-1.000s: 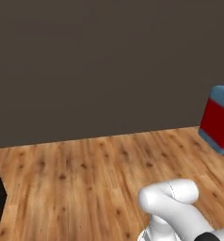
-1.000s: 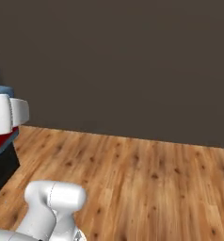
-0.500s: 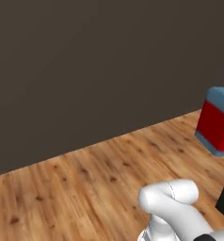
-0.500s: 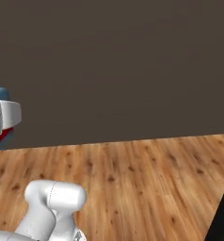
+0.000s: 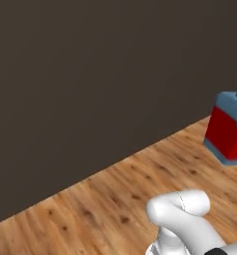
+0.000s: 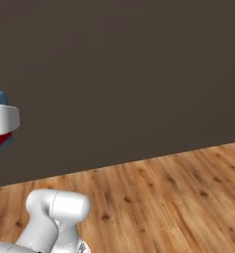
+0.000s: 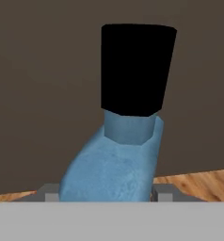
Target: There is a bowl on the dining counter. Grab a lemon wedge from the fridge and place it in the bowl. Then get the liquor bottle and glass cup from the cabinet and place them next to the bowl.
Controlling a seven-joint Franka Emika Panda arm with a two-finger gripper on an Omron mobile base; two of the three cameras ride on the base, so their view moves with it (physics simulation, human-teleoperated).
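while a plain dark wall [image 5: 90, 74] backs the wood-plank floor [image 6: 164, 197], the gripper [image 7: 104, 195] clasps the liquor bottle [image 7: 118, 164] (red body, blue shoulders, black cap), carried in the air above the planks.

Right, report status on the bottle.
End effector shut on bottle, carried clear above the wood floor. Dark wall ahead. Nothing in the way.

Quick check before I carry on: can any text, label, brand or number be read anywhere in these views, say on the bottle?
None. The liquor bottle shows a plain red body, blue shoulders and a black cap, with no label or lettering. The dark wall and the wooden floor carry no writing or signs either.
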